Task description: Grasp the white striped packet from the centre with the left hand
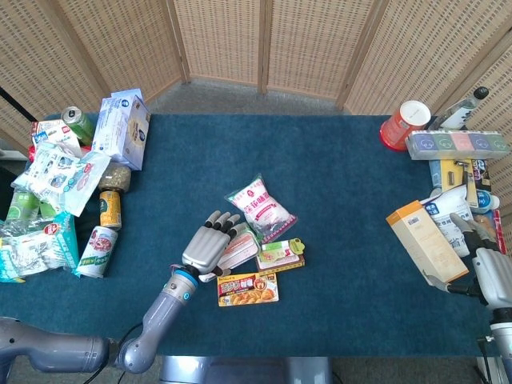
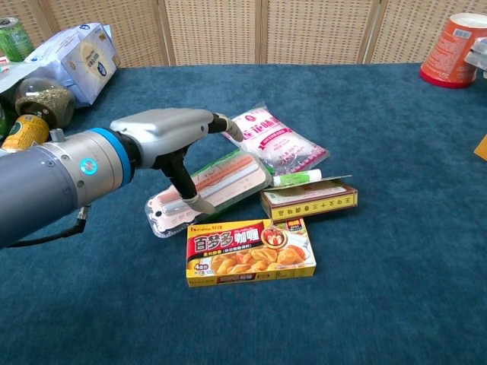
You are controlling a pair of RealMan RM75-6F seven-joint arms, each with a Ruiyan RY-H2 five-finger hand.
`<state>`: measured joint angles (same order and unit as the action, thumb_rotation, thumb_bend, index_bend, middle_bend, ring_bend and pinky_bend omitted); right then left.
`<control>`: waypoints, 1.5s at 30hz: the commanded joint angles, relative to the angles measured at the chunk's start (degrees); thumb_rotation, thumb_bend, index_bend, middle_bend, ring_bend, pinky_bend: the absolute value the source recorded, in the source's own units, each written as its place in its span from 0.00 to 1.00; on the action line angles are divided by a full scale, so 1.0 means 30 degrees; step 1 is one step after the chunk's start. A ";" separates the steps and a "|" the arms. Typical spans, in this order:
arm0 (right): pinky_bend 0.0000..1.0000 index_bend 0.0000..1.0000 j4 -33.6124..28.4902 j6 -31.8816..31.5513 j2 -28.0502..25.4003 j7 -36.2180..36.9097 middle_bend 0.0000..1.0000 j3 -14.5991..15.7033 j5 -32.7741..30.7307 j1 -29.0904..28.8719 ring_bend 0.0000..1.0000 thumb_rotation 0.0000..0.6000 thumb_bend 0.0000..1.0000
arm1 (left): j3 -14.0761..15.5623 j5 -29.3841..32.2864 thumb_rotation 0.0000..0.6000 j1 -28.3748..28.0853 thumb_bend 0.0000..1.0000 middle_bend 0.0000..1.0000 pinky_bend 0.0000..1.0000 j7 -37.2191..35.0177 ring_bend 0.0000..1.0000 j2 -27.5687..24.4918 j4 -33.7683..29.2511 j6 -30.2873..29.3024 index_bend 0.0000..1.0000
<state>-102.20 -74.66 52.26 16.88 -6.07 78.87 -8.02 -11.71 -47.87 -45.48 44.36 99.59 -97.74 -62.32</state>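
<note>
The white striped packet lies flat at the table's centre, with red stripes along its length. In the head view only its right end shows beside my left hand. That hand is spread over the packet's left half, palm down and fingers stretched toward the pink-and-white bag. Its thumb reaches down to the packet's near edge. Nothing is gripped. My right hand sits at the far right edge, fingers apart and empty.
A yellow curry box lies just in front of the packet and a brown box to its right. Cans, bags and a blue-white carton crowd the left edge. A tan box and an orange cup stand on the right.
</note>
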 commanded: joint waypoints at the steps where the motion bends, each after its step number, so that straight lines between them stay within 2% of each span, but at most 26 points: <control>1: 0.00 0.00 0.0011 0.0016 0.0006 -0.0009 0.00 0.0002 -0.0005 -0.0009 0.00 1.00 0.00 | 0.0152 0.0177 1.00 -0.0151 0.00 0.00 0.00 -0.0124 0.00 0.0239 0.0229 0.0056 0.15; 10: 0.00 0.00 0.0059 0.0022 -0.0047 0.0192 0.00 -0.0019 -0.0030 0.0004 0.00 1.00 0.00 | 0.0537 0.0179 1.00 -0.0534 0.00 0.00 0.00 0.0070 0.00 0.0800 0.1268 -0.0246 0.15; 17: 0.00 0.00 0.0062 0.0003 -0.0085 0.0300 0.00 -0.0016 0.0038 0.0010 0.00 1.00 0.00 | 0.0457 0.0252 1.00 -0.0721 0.00 0.00 0.00 -0.0014 0.00 0.0812 0.1966 -0.0285 0.16; 22: 0.00 0.00 0.0036 0.0000 -0.0080 0.0267 0.00 0.0001 0.0063 0.0010 0.00 1.00 0.00 | 0.0506 0.0331 1.00 -0.0950 0.00 0.00 0.01 0.0009 0.00 0.1083 0.2409 -0.0111 0.22; 24: 0.00 0.00 0.0048 -0.0007 -0.0079 0.0299 0.00 -0.0007 0.0048 0.0014 0.00 1.00 0.00 | 0.0546 0.0322 1.00 -0.1009 0.00 0.05 0.07 0.0027 0.05 0.1163 0.2512 -0.0087 0.27; 28: 0.00 0.00 0.0100 0.0036 -0.0100 0.0454 0.00 -0.0014 0.0045 0.0003 0.00 1.00 0.00 | 0.0634 -0.0188 1.00 -0.0963 0.00 0.39 0.28 -0.0059 0.37 0.1451 0.2791 -0.0607 0.43; 30: 0.00 0.00 0.0102 -0.0001 -0.0113 0.0488 0.00 -0.0021 0.0064 0.0015 0.00 1.00 0.00 | 0.0666 -0.0353 1.00 -0.0931 0.00 0.47 0.32 -0.0071 0.44 0.1479 0.2841 -0.0763 0.48; 35: 0.00 0.00 0.0111 -0.0072 -0.0130 0.0512 0.00 -0.0032 0.0070 0.0045 0.00 1.00 0.00 | 0.0612 -0.0940 1.00 -0.0750 0.00 0.54 0.37 -0.0183 0.53 0.1194 0.2318 -0.1363 0.56; 45: 0.00 0.00 0.0019 -0.0061 -0.0108 0.0376 0.00 0.0007 0.0127 0.0032 0.00 1.00 0.00 | -0.0094 -0.2098 1.00 -0.0370 0.00 0.54 0.37 0.0324 0.53 -0.1078 -0.0954 -0.3016 0.56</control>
<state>-102.14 -74.85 51.93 18.00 -6.05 79.25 -7.93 -11.28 -53.46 -46.87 44.71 97.88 -98.90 -70.29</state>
